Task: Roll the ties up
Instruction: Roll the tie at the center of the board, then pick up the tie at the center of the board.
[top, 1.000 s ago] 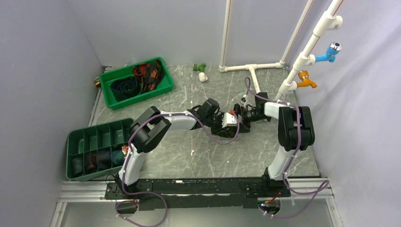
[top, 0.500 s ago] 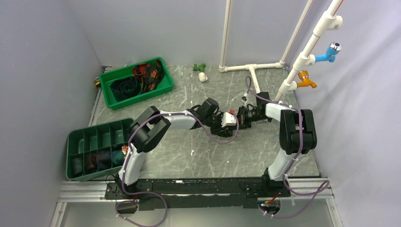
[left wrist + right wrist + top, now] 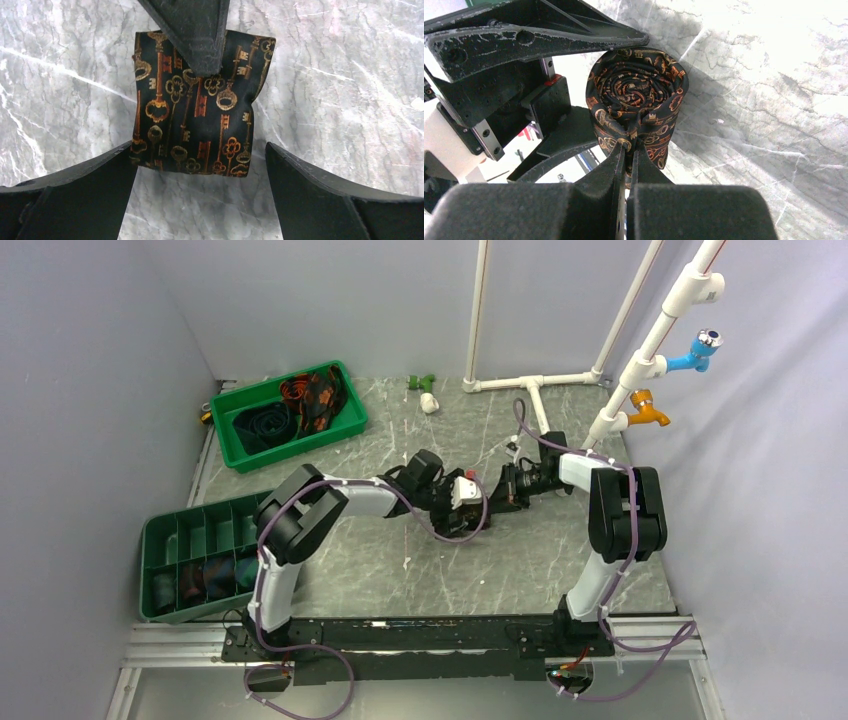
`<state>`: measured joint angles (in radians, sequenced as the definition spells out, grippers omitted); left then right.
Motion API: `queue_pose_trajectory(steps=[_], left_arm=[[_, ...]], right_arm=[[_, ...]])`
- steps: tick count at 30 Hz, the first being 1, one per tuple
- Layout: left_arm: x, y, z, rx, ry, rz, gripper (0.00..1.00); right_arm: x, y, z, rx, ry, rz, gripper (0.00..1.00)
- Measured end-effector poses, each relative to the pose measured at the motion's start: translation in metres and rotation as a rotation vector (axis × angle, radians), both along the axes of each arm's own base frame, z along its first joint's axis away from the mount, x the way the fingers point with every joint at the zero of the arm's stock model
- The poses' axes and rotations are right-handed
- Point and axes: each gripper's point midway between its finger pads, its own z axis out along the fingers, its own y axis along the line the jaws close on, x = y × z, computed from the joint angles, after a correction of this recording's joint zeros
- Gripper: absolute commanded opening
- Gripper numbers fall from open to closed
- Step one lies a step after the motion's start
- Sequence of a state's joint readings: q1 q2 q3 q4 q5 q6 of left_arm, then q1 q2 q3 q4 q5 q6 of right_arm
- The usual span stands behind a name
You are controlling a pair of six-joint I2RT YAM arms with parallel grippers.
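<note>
Nearest me, the two arms rose from their bases at the table's (image 3: 400, 570) front edge. The left arm was elbowed up and then stretched long and low toward the middle. The right arm stood tall at its shoulder, its forearm turned inward so that the two wrists met almost nose to nose.

Between them was the rolled tie (image 3: 195, 107), black with gold and red keys and wound into a tight spiral. I couldn't be sure whether it rested on the marble or hung just clear of it. The right gripper (image 3: 629, 152) was pinched fully closed on the loose tail at the roll's edge. The left gripper (image 3: 199, 150) was spread wide with nothing in its hold, one finger on each side of the roll and one tip just beside a lower corner.

To my eye this was a handover. It would go best if the left fingers stayed open and backed away from the roll to the left. The right should keep its hold while the left drew away, or the spiral would spring open.

Farther left, the divided tray (image 3: 150, 540) held finished rolls (image 3: 215, 575) in its near row. Beyond it, the green tray (image 3: 352, 425) held loose ties (image 3: 300, 400).
</note>
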<state>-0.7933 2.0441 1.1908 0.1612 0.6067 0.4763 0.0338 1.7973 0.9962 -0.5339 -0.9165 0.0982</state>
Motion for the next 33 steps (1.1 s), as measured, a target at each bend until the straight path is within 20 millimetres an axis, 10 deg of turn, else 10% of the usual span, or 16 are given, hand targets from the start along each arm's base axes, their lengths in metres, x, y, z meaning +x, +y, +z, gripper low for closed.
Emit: queue_pose_trajectory(steps=[9,18,28,30,32,33], left_arm=[[-0.009,0.023,0.013,-0.038,-0.024,0.031,0.99],[-0.004,-0.006,0.012,-0.068,-0.046,0.006,0.98],[-0.011,-0.014,0.009,-0.071,-0.02,-0.026,0.29],[-0.012,-0.014,0.009,-0.068,-0.022,-0.034,0.44],[-0.014,-0.012,0.01,-0.062,-0.017,-0.037,0.91],[-0.014,-0.012,0.011,-0.06,-0.022,-0.04,0.98]], right_arm=[[-0.006,0.005,0.003,0.007,-0.018,0.052,0.0],[-0.012,0.03,0.012,0.031,-0.048,0.143,0.0],[-0.009,0.036,0.028,0.044,-0.077,0.157,0.0],[-0.01,0.036,0.028,0.043,-0.071,0.159,0.0],[-0.012,0.036,0.029,0.046,-0.063,0.162,0.0],[-0.012,0.037,0.031,0.048,-0.061,0.164,0.0]])
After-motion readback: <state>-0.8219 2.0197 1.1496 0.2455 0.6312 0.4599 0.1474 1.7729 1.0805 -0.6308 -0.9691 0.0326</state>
